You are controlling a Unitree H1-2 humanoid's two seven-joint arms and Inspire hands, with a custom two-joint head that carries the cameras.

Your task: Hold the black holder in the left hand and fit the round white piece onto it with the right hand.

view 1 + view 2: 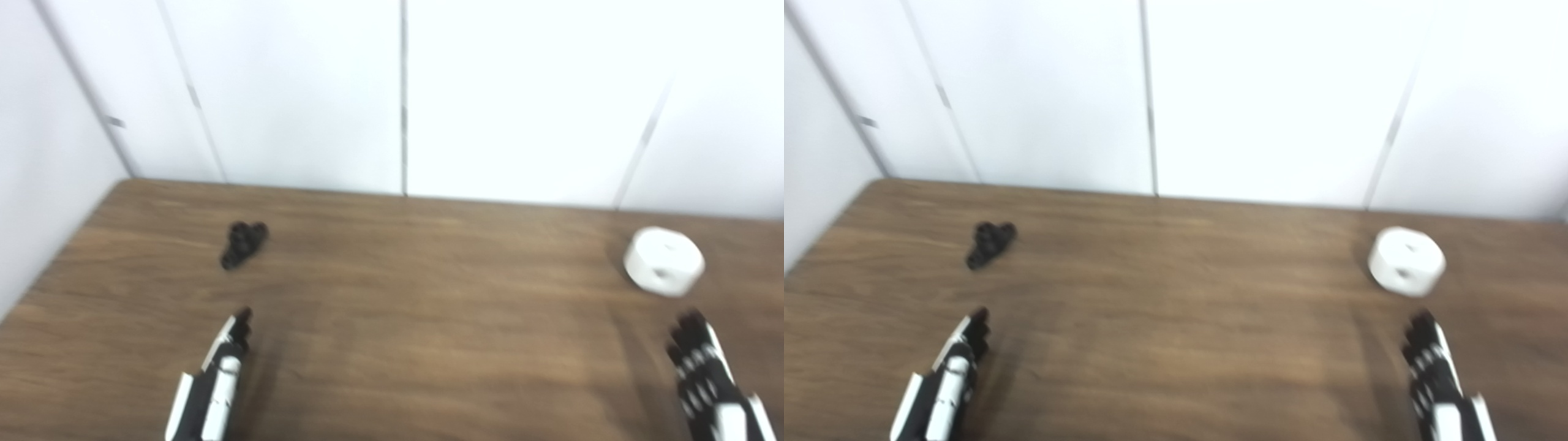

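Empty and open, the left hand [211, 380] and right hand [704, 373] reach toward the black holder [243, 244] and round white piece [663, 261] lying just ahead, seemingly poised for pickup.

bare table [429, 318] lies between each hand and its piece, nothing blocking.

Two head cameras, side by side, looking down and forward over the table [392, 343].

Both face the white wall panels [1262, 92] behind the tabletop's far edge and share nearly the whole scene (everything slightly blurred); the right eye view sits a little rightward, so the tabletop's far-left corner lies nearer its left border.
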